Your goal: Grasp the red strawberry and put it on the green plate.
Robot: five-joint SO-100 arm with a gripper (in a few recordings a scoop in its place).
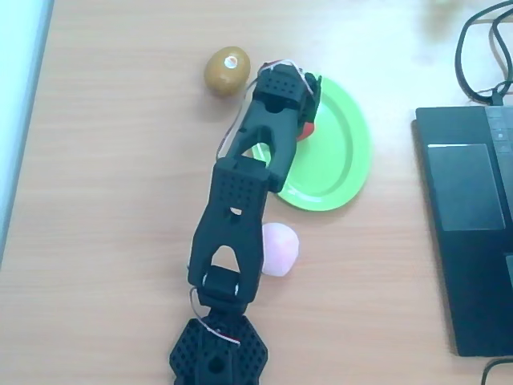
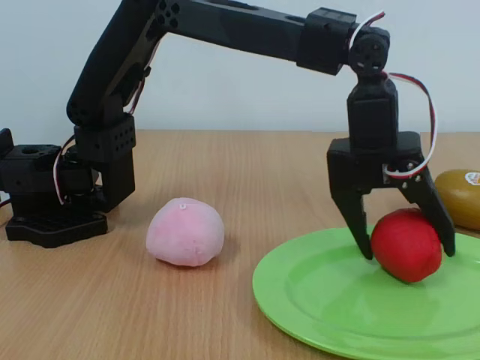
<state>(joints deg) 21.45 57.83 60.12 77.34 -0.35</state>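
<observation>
I've got the strawberry [image 2: 406,244] sitting on the plate [image 2: 330,315], toward its right end in the fixed view; from overhead only a red sliver [image 1: 306,128] peeks out beside the arm, near the plate's [image 1: 341,152] upper-left rim. No leafy top visible from here, just smooth red. There's plenty of bare green in front of and to the left of the fruit in the fixed view, so open room on that side. The gripper [image 2: 406,253] straddles the strawberry, one finger on each flank, tips reaching down close to the plate surface, though I can't tell how firm any contact with the fruit is. Overhead, the gripper head [image 1: 287,92] hangs over the plate's upper-left edge. The kiwi [image 1: 225,70] sits just beside it to the left, a tight gap there; in the fixed view the kiwi [image 2: 459,196] is right behind the fingers. The pink fruit [image 2: 184,232] lies on the table well clear of the gripper, just off the plate's near rim. The arm reaches out long from its base [image 1: 216,353], upper link nearly level, wrist dropped straight down. A laptop [image 1: 469,233] lines the right edge overhead, apart from the plate.
</observation>
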